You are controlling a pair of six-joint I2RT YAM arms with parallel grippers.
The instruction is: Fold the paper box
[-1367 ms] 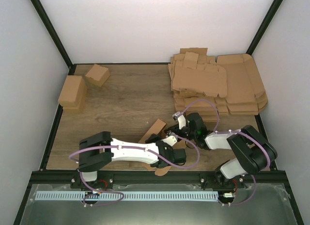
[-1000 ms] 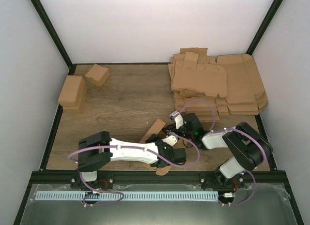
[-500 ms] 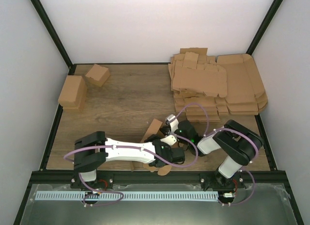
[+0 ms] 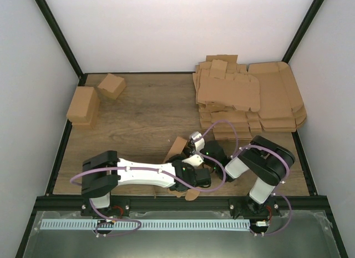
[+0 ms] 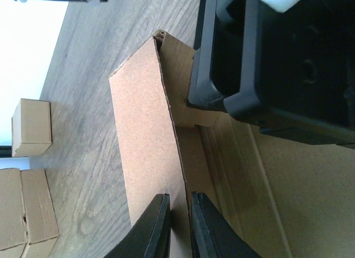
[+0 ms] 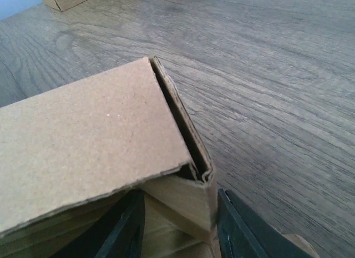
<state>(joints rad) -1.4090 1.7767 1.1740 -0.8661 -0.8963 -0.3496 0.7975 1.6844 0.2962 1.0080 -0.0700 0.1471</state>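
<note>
Looking down, we find the paper box [image 4: 177, 146] at the middle of the table's [image 4: 138, 116] near edge, half formed, with one long wall raised. Our left gripper [image 5: 180, 201] is clenched on that wall's edge, its fingers nearly together around the cardboard. Our right gripper [image 6: 178, 211] straddles a corner of the box, one finger on either side of the folded end flap; we cannot tell whether it presses. A heap of flat sheets [image 4: 249, 97] fills the far right corner, and two small cartons [image 4: 83, 105] sit at the far left.
</note>
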